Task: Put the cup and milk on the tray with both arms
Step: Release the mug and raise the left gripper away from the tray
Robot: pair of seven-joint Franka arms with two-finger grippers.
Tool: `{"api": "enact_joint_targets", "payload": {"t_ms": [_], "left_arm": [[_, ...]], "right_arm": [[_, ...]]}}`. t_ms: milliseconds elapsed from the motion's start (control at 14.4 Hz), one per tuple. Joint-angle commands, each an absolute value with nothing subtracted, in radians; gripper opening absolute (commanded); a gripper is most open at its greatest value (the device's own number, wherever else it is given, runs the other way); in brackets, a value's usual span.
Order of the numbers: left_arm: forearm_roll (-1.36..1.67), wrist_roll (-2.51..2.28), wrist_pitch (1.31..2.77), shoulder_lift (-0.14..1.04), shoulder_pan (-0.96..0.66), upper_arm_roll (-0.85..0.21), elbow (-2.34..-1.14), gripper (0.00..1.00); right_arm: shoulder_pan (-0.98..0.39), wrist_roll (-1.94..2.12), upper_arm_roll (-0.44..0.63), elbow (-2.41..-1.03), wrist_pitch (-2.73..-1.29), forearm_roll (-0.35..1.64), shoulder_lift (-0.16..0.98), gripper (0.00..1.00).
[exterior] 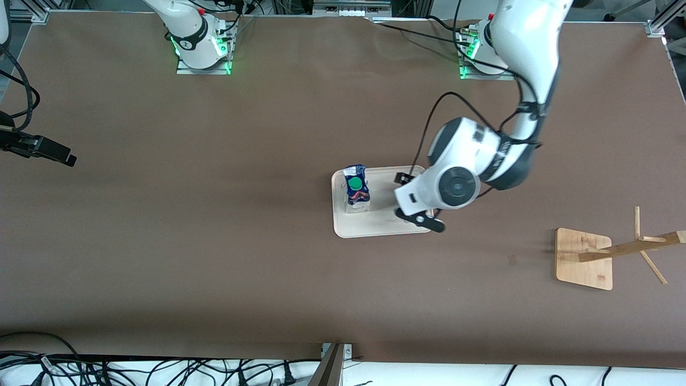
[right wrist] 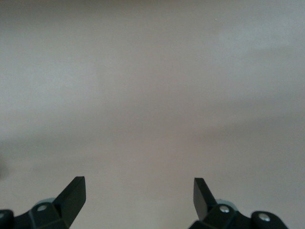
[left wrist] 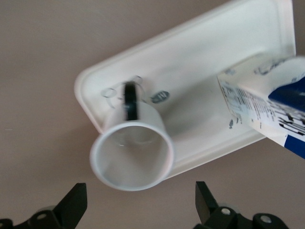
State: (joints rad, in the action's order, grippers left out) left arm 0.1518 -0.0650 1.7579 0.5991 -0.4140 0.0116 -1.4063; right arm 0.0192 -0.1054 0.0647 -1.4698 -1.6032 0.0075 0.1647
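left gripper [left wrist: 138, 202]: over the tray's [exterior: 375, 229] corner toward the left arm's end, jaws spread, clear of the cup [left wrist: 131, 155], which stands there | milk [exterior: 356, 188]: upright at the tray's other end, leaving room between | right gripper [right wrist: 138, 195]: wide, empty, waiting over bare table

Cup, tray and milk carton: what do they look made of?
Cup: probably glazed ceramic or hard plastic; smooth glossy white wall, black handle. Tray: likely plastic or melamine; cream, moulded rounded rim, soft sheen. Milk carton: printed coated paperboard, folded gable top, green plastic cap.
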Motion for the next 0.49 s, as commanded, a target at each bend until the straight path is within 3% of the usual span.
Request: {"api": "enact_joint_targets", "payload": {"t_ms": [0,418], "left_arm": [[0.167,-0.048,1.724,0.422,-0.297,0.021,-1.463,1.00],[0.080,-0.064,1.681,0.085,-0.101,0.021,-1.678,1.00]], "right_arm": [[0.017,-0.098,0.057,-1.447,-1.595,0.020,0.176,1.00],[0.015,-0.110,0.057,-1.447,-1.597,0.028,0.179,1.00]]}}
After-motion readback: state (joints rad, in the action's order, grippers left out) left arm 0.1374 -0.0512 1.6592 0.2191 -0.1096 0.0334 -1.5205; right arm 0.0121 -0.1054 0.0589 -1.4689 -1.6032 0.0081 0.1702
